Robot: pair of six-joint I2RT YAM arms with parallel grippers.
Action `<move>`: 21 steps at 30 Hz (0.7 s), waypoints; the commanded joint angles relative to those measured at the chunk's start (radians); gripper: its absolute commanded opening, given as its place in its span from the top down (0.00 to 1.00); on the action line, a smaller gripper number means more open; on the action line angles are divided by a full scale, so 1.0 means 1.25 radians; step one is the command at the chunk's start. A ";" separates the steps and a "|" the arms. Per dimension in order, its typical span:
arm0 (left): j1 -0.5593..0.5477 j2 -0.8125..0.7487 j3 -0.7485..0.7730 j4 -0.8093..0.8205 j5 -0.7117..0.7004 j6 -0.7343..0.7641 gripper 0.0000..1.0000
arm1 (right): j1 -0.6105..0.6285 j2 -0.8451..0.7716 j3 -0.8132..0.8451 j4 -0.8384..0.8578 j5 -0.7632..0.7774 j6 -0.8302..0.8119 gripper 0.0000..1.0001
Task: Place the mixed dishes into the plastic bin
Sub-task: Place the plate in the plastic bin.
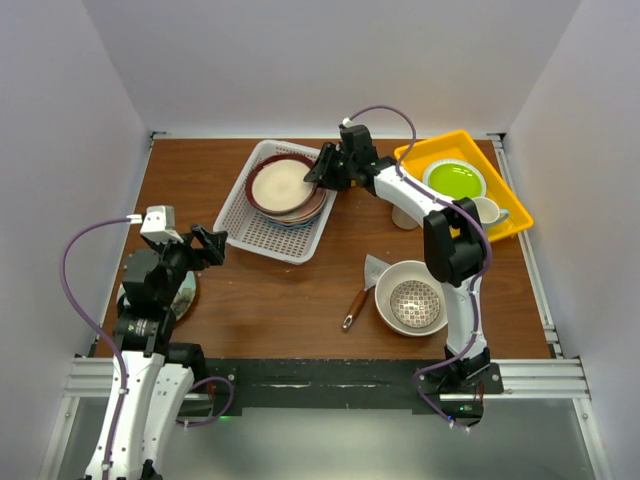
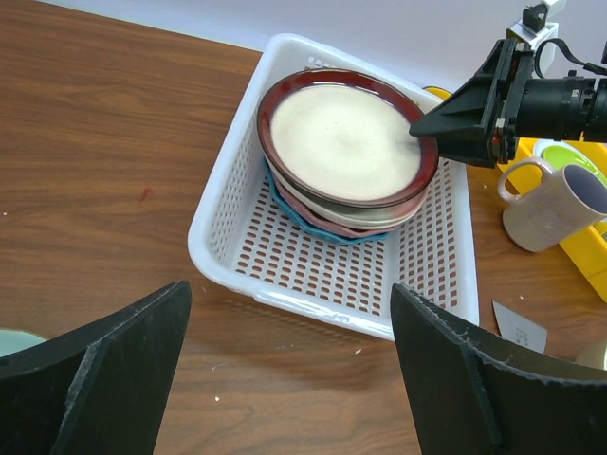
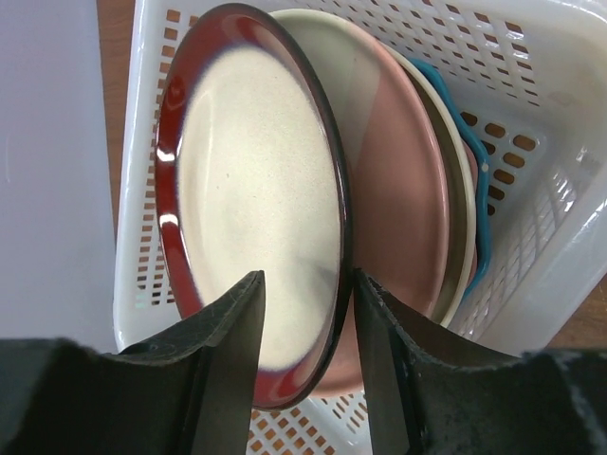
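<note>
The brown table [image 1: 270,300] carries the white bin [image 1: 265,240] at eleven o'clock, a yellow tray [image 1: 515,215] at two, a cream mug [image 2: 550,209] just beside the tray's eight o'clock side, a large cream bowl [image 1: 388,290] at four and a spatula [image 1: 362,290] at five.

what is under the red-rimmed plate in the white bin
Under the red-rimmed plate, inside the plastic bin, lies a stack: a pink plate, a pale plate, then a blue plate at the bottom. Part of the pink plate's face shows; of the others, mostly the edges.
</note>
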 commanded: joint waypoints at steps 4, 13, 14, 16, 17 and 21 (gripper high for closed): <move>-0.003 -0.007 -0.002 0.042 0.001 0.020 0.09 | 0.006 -0.055 0.035 0.026 0.030 -0.055 0.49; -0.003 -0.006 -0.003 0.043 0.000 0.019 0.09 | 0.008 -0.072 0.033 0.009 0.063 -0.106 0.47; -0.003 -0.003 -0.003 0.042 0.000 0.019 0.09 | 0.009 -0.073 0.032 0.007 0.068 -0.109 0.46; -0.003 -0.002 -0.004 0.044 0.000 0.019 0.09 | 0.009 -0.082 0.026 0.007 0.073 -0.122 0.46; -0.003 -0.001 -0.004 0.044 -0.001 0.017 0.09 | 0.011 -0.088 0.024 0.004 0.074 -0.125 0.46; -0.003 0.007 -0.006 0.044 0.000 0.015 0.09 | 0.011 -0.116 0.010 0.009 0.068 -0.161 0.45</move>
